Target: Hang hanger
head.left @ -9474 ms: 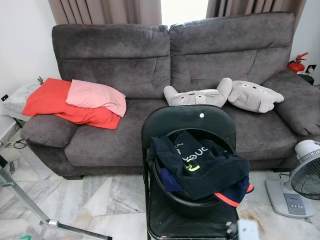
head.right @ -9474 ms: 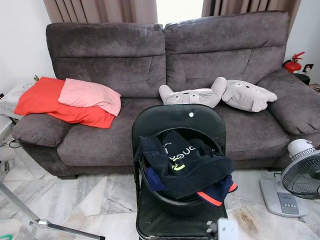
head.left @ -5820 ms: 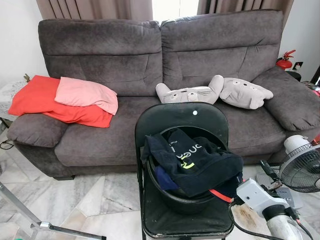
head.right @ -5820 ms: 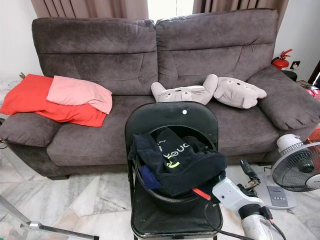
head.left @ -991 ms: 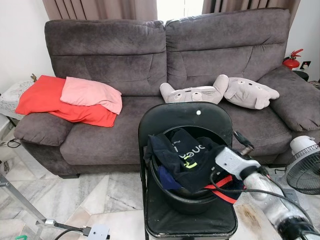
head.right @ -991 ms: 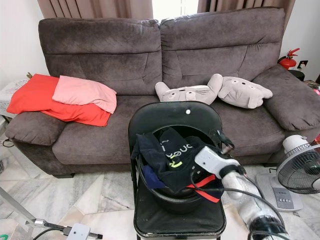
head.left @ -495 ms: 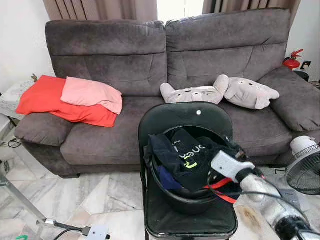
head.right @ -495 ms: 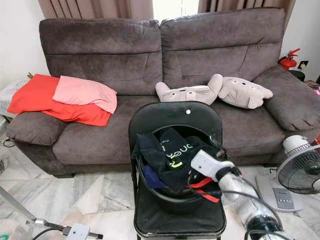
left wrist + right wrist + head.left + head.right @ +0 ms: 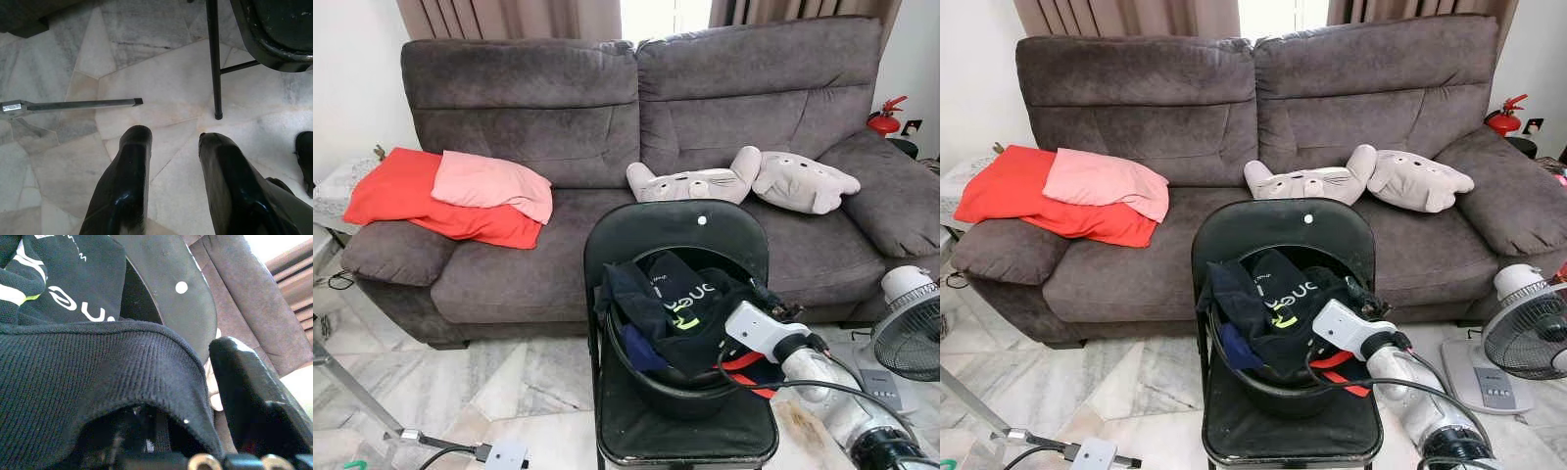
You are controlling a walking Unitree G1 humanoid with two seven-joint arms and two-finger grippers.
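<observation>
The left gripper (image 9: 168, 147) hangs low over the marble floor (image 9: 73, 161), fingers spread apart, beside a chair leg (image 9: 213, 58). The right gripper (image 9: 773, 305) reaches into the black bucket (image 9: 651, 377) on the folding chair (image 9: 690, 431), with a ribbed fold of the dark garment (image 9: 88, 377) lying between its parted fingers; white and yellow lettering on the cloth cannot be read. No hanger can be made out. Behind stand the grey sofa (image 9: 529, 117), red and pink cloths (image 9: 460, 196), plush pillows (image 9: 744, 181) and a fan (image 9: 911, 333) to the right
</observation>
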